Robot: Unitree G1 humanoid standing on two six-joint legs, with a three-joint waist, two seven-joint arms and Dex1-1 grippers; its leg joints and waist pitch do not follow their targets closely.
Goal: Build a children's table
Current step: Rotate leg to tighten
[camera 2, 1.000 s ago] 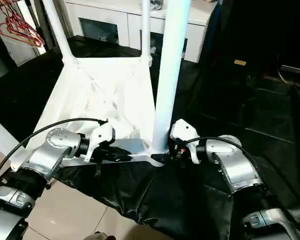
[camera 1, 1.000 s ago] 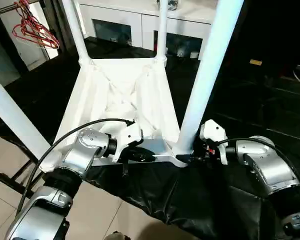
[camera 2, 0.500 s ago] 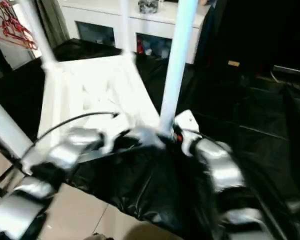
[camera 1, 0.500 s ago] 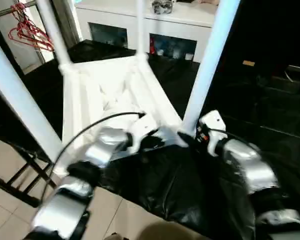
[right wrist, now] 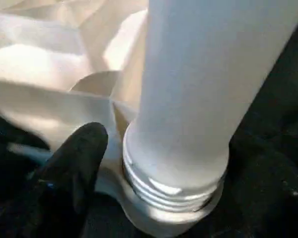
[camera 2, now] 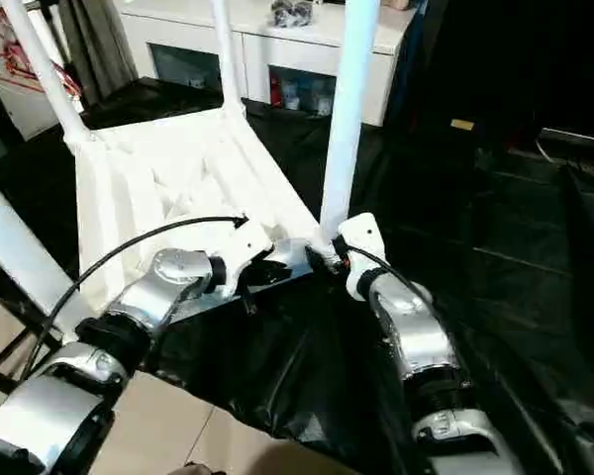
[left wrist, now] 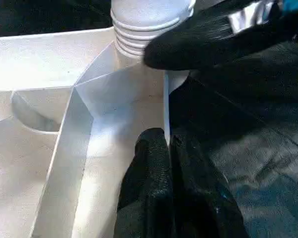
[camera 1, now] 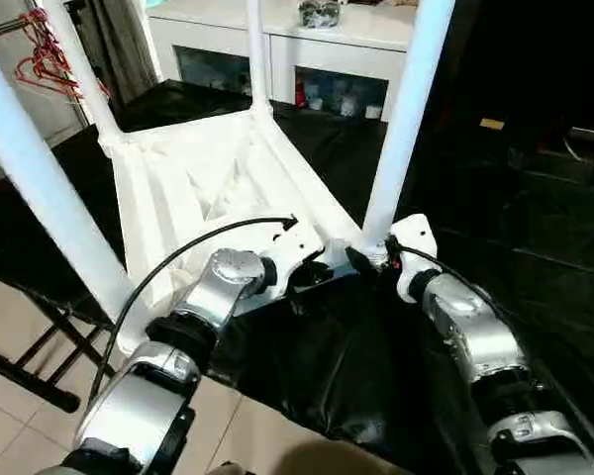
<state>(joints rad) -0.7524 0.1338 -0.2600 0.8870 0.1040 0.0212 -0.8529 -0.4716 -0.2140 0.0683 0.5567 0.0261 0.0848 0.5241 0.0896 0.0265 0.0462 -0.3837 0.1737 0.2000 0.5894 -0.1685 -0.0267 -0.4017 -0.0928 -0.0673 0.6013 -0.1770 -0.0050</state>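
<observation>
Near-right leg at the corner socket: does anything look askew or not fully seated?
Possibly. The leg stands upright in its corner socket, but several thread ridges show above the socket, so it may not be screwed fully home. Nothing looks cracked or bent.

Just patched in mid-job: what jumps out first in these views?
The white children's table lies upside down on black sheeting, all four legs standing up from its corner sockets. At its near edge the left gripper is pinched on the rim. The right gripper sits at the base of the near-right leg, where screw threads show.
</observation>
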